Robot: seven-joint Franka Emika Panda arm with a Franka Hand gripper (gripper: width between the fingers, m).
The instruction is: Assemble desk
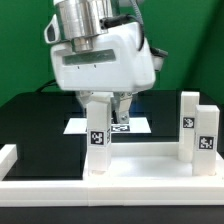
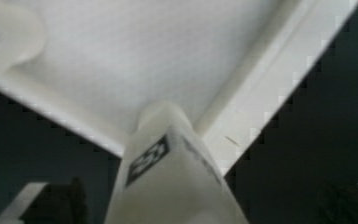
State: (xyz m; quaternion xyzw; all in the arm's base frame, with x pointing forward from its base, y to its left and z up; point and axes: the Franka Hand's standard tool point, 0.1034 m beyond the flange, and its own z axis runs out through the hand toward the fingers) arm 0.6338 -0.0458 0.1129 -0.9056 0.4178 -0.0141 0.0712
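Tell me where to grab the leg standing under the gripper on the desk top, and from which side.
Take the leg on its upper part, above the tag, coming straight down from above. It stands upright on the desk top with flat side faces that suit two pads. The gripper hangs open over it. The other upright legs stand well off to the exterior view's right, so they probably won't get in the way.

The white desk top [image 1: 130, 170], a wide tray with a raised rim, lies flat on the dark worktop [image 1: 30, 120]. Three white block legs stand upright on it, each bearing a black-and-white tag: one [image 1: 97, 135] toward the exterior view's left, two [image 1: 189, 122] [image 1: 206, 140] close together at its right.
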